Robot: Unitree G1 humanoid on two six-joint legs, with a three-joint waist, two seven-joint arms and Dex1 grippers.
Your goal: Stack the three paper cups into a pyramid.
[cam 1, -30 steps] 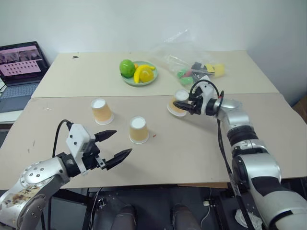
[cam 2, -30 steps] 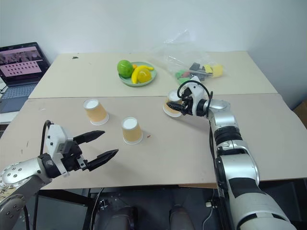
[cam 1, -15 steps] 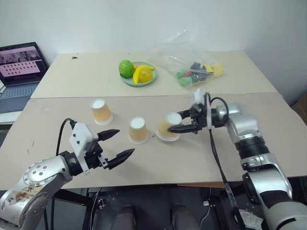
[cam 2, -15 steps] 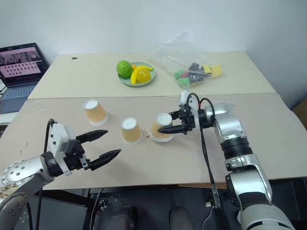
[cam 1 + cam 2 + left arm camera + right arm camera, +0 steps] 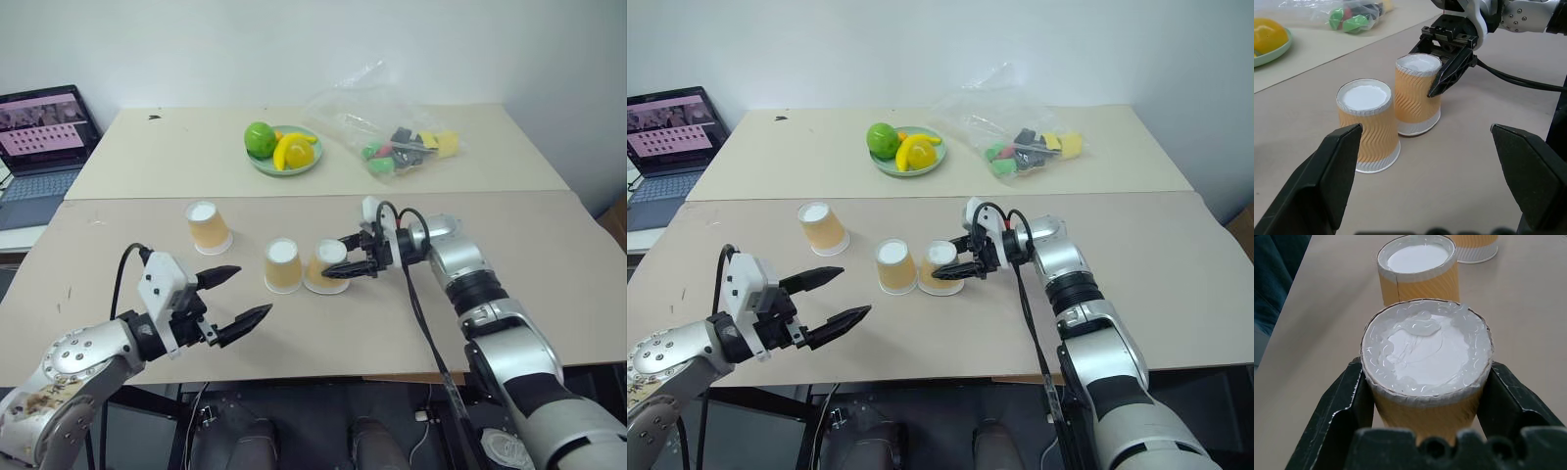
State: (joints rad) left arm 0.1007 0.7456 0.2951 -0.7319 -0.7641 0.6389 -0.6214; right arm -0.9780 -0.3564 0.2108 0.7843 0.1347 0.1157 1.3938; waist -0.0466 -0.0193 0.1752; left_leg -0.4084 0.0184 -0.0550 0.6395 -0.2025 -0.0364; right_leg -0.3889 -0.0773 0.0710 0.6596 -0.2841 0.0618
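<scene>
Table [image 5: 549, 255]: broad tan surface I worked over; fruit plate [image 5: 284, 162] and plastic bag [image 5: 392, 127] sat far off at twelve o'clock, clear of the work.
Right gripper [image 5: 345, 266]: clenched on the held cup [image 5: 323, 266], black fingers [image 5: 1347, 401] pinching its sides just under the upturned white base.
Left gripper [image 5: 235, 299]: released, jaws spread wide, hovering at seven o'clock from the cups with nothing in it.
Held cup: upside down, at three o'clock of the middle cup [image 5: 282, 264], rims nearly touching.
Third cup [image 5: 207, 226]: apart, at ten o'clock from that pair.
Step in hand, as I judged it: seating the second base cup.
How to do it well: I reckoned to set the rim flat, keep both tops level and close, then open without nudging the neighbour.
</scene>
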